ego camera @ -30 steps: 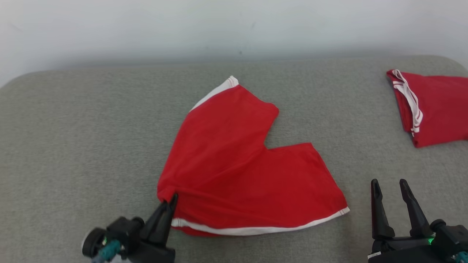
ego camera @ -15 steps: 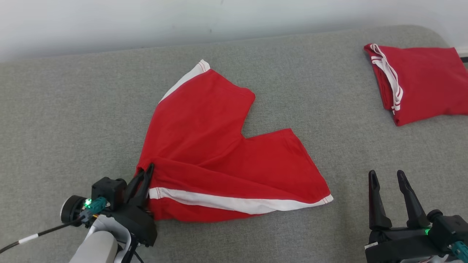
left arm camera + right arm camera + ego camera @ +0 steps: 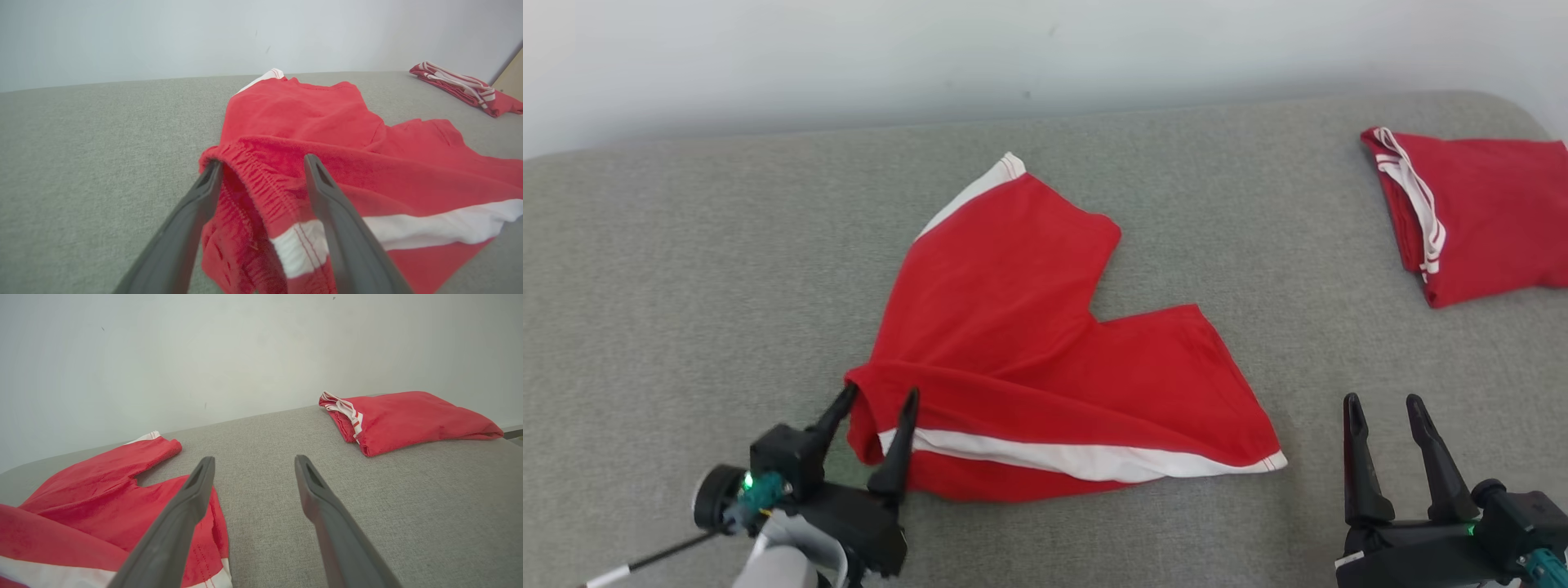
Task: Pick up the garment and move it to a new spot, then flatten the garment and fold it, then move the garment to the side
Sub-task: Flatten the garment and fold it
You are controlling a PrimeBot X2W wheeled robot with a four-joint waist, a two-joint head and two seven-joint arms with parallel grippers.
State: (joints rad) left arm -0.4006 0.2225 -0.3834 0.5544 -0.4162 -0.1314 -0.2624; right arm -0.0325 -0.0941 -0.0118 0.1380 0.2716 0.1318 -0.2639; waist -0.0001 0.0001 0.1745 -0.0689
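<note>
- The garment (image 3: 1013, 327), a pair of red shorts, lies spread on a grey fabric-covered worktop (image 3: 686, 286). One leg reaches away from me and the other runs out to the right.
- My left claw (image 3: 882, 392) sits at the garment's near left corner. Its fingers are apart, one on either side of the bunched elastic waistband (image 3: 261, 183), and nothing is clamped.
- From that corner a white stripe (image 3: 1078, 459) follows the garment's near edge rightward along its length.
- My right claw (image 3: 1383, 400) hangs beside the garment's near right corner, clear of the cloth, with its fingers apart and empty.
- A second garment (image 3: 1486, 212), red and folded, lies well off to the far right of the garment.
- My left claw looks far better placed to grip. The waistband lies straight ahead between its fingers, so closing there should catch the corner.
</note>
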